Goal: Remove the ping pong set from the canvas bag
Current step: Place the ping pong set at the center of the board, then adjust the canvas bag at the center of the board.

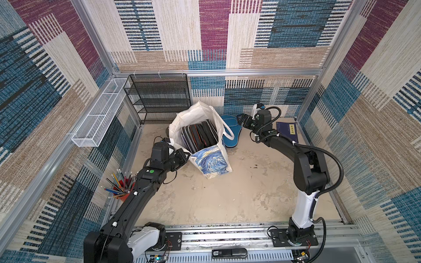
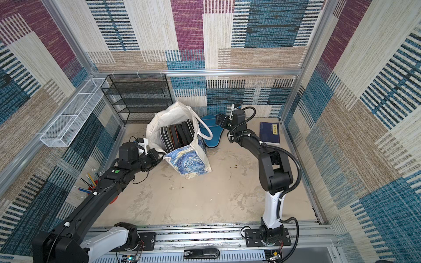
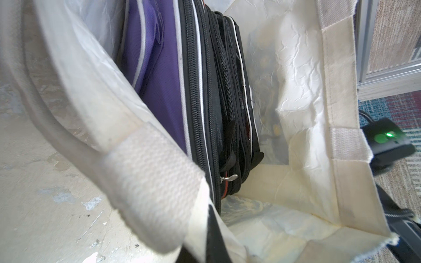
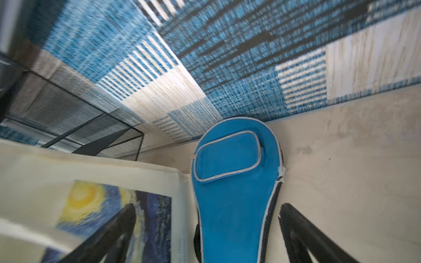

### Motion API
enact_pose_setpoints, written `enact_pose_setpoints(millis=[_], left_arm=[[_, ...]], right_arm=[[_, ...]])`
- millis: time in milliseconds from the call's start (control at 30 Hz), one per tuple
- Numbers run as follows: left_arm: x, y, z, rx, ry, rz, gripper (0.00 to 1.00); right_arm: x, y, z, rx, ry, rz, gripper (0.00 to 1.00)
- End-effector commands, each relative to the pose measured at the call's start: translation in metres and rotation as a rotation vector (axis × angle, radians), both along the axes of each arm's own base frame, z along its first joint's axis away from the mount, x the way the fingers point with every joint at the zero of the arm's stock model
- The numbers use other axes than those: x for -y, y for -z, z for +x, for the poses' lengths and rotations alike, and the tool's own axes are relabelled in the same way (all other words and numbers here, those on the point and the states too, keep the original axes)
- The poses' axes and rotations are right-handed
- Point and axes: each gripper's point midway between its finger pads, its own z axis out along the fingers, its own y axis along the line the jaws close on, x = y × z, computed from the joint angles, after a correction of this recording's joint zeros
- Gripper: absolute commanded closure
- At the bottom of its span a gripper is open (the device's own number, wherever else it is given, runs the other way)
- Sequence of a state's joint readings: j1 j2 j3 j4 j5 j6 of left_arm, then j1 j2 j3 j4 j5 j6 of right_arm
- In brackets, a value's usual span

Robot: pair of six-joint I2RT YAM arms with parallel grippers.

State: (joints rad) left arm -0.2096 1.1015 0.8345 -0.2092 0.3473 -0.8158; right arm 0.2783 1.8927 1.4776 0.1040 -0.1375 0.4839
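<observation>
Canvas bag (image 1: 196, 113): crumpled cream cloth, standing open. Inside it you see zippered nylon cases (image 3: 200, 91), black and purple, on edge. Blue ping pong case (image 4: 234, 189), paddle-shaped and white-piped, lies flat beside the bag, long axis along its side, rounded pocket end toward the wall (image 4: 227, 68) behind it. Left gripper (image 1: 184, 156) is pinched shut on the bag's rim. Right gripper (image 4: 208, 208) is spread wide over that case, holding nothing.

A black mesh rack (image 1: 159, 98) stands upper centre-left against the back wall, with a white wire basket (image 1: 100, 113) hung to its left. A pencil cup (image 1: 120, 193) sits lower left. A dark blue book (image 1: 287, 132) lies at right.
</observation>
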Motion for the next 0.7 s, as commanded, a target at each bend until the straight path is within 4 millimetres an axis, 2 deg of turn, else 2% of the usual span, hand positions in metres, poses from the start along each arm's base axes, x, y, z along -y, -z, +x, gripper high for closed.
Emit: enact_pose_setpoints(millis=[0,100,167,233,300,333,533,667], left_arm=[[0.002,-0.01,0.008,0.061,0.006,-0.004,1.0],[0.003,-0.013,0.009,0.074,0.009,-0.01,1.0],[0.004,-0.017,0.01,0.088,0.014,-0.021,1.0],[0.005,-0.02,0.01,0.101,0.019,-0.034,1.0],[0.006,-0.021,0.01,0.105,0.023,-0.041,1.0],[0.007,-0.024,0.01,0.114,0.027,-0.045,1.0],[0.011,-0.028,0.009,0.134,0.043,-0.066,1.0],[0.011,-0.029,0.008,0.141,0.047,-0.067,1.0]], right_arm=[[-0.02,-0.049,-0.025,0.12,-0.066,-0.095,0.01],[-0.055,-0.085,-0.057,0.182,-0.153,-0.149,0.01],[-0.081,-0.101,-0.078,0.209,-0.212,-0.196,0.0],[-0.105,-0.107,-0.097,0.216,-0.283,-0.217,0.0],[-0.129,-0.101,-0.114,0.204,-0.352,-0.238,0.0],[-0.14,-0.109,-0.121,0.216,-0.382,-0.234,0.0],[-0.207,-0.088,-0.163,0.165,-0.542,-0.259,0.05],[-0.229,-0.052,-0.18,0.09,-0.602,-0.28,0.12]])
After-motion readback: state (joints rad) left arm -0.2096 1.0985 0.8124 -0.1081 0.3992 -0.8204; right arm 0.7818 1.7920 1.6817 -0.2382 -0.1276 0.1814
